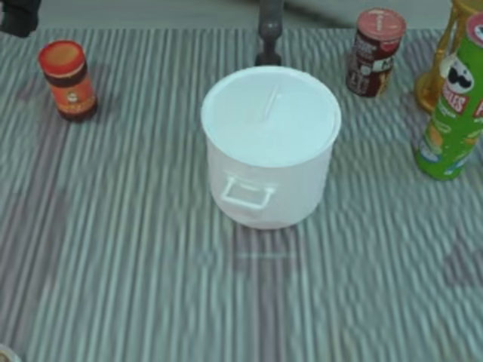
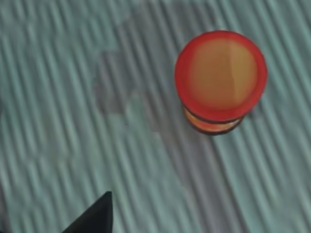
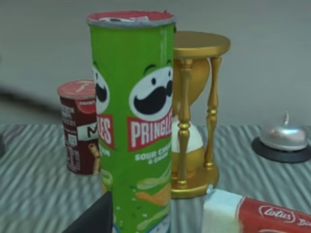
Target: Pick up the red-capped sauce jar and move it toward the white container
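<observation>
**Jar standing free at far left of counter**

The counter [image 1: 113,264] is covered in a grey-green ribbed, striped surface; a plain pale wall shows behind it in the right wrist view. The red-capped sauce jar [image 1: 68,79] stands upright near the far left corner, well apart from the white container [image 1: 270,147], which sits lidded at the centre with its handle facing the near edge. The left gripper [image 1: 19,15] hangs at the far left edge, just beyond the jar; whether its fingers are released or clenched cannot be told. Along the right side stand a dark-brown jar [image 1: 375,51], a green Pringles can [image 1: 453,105] and a gold hourglass [image 3: 197,111].
</observation>
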You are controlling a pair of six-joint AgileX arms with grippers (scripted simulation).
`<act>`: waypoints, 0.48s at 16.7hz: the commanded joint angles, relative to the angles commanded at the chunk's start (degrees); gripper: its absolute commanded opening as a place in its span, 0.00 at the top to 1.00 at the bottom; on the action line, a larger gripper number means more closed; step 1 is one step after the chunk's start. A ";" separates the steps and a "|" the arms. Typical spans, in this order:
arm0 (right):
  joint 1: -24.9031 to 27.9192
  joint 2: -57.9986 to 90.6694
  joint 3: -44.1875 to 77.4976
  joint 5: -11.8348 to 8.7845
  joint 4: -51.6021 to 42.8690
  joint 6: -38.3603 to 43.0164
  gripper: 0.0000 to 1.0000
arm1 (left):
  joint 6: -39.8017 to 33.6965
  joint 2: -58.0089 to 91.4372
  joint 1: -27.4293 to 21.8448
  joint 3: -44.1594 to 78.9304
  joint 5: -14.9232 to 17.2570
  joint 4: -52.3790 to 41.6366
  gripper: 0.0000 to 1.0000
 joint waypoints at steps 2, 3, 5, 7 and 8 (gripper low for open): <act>0.00 0.00 0.00 0.00 0.00 0.00 0.00 | 2.05 10.11 -0.05 10.26 0.81 -5.11 0.00; 0.00 0.00 0.00 0.00 0.00 0.00 0.00 | 2.99 14.71 -0.09 15.03 1.19 -7.43 0.00; 0.00 0.00 0.00 0.00 0.00 0.00 0.00 | 4.71 23.09 -0.16 23.84 1.89 -11.63 0.00; 0.00 0.00 0.00 0.00 0.00 0.00 0.00 | 6.16 30.05 -0.23 31.34 2.48 -15.10 0.00; 0.00 0.00 0.00 0.00 0.00 0.00 0.00 | 6.76 32.89 -0.27 34.47 2.71 -16.51 0.00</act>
